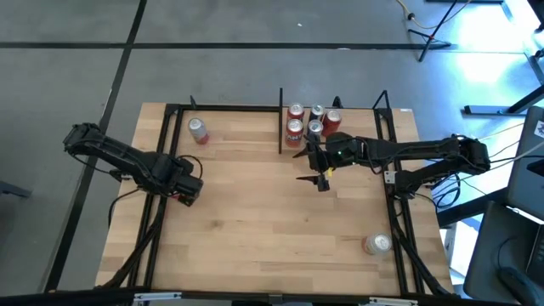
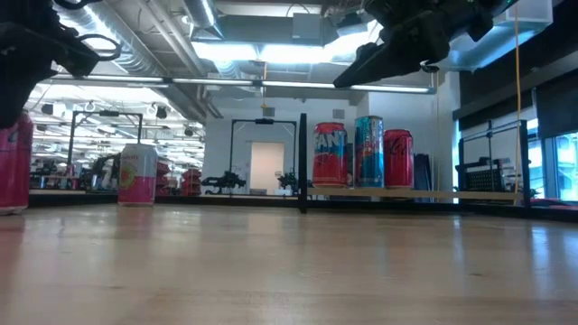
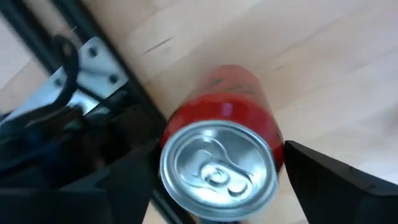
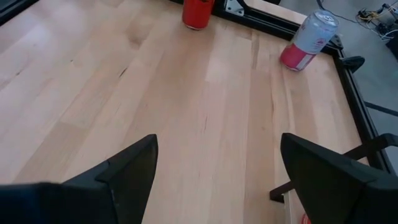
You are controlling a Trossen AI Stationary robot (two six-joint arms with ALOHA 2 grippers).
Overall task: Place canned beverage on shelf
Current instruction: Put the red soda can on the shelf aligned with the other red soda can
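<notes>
Noted, nearest the front edge on the right side of the tabletop (image 1: 255, 221), a silver-topped can (image 1: 376, 244) standing alone, well apart from both arms. Found, farther in on the left, the left gripper (image 1: 187, 189) lowered over a red can (image 3: 217, 124) standing upright on the wood beside the black frame rail. Saw its fingers (image 3: 329, 180) spread wide, one on each side of the can, seemingly just clear of it; could not rule out a light touch on either side. Found, across the table to the right, the right gripper (image 4: 217, 180) raised above bare wood just in front of the shelf (image 2: 470, 192), jaws wide apart and holding nothing. Spotted a pink can (image 1: 197, 129) upright near the back left corner. Made out, farthest back, a cluster of cans (image 1: 310, 121) already standing on the shelf board between the black uprights.
</notes>
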